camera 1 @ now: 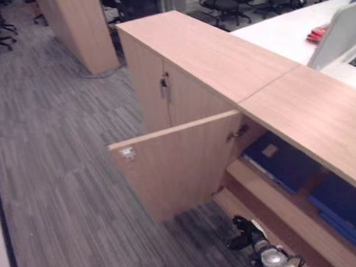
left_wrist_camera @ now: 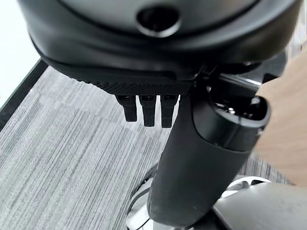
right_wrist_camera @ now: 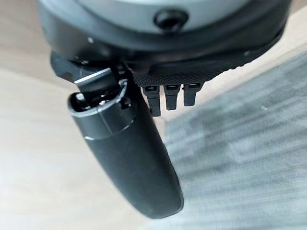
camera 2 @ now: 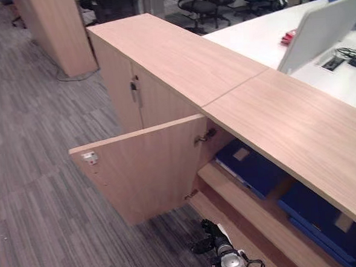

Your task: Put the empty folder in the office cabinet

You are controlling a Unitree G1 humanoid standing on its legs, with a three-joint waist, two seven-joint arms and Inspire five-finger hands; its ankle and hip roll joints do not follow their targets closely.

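The wooden office cabinet [camera 1: 221, 55] stands with one door [camera 1: 180, 166] swung open toward the carpet. Inside, a blue folder [camera 1: 282, 162] rests on the upper shelf and more blue folders [camera 1: 346, 211] lie lower to the right. My right hand [camera 1: 245, 231] hangs low in front of the open compartment, just past the door's bottom corner. In its wrist view the right hand [right_wrist_camera: 129, 158] has relaxed fingers and holds nothing, with pale wood and carpet behind it. My left hand [left_wrist_camera: 201, 158] is likewise open and empty above the carpet, beside the door's wooden edge.
Grey striped carpet [camera 1: 66, 176] stretches to the left of the cabinet. Another wooden cabinet [camera 1: 81, 30] and office chairs [camera 1: 224, 0] stand at the back. A white desk [camera 1: 281, 33] with a grey divider panel [camera 1: 341, 33] lies behind the cabinet.
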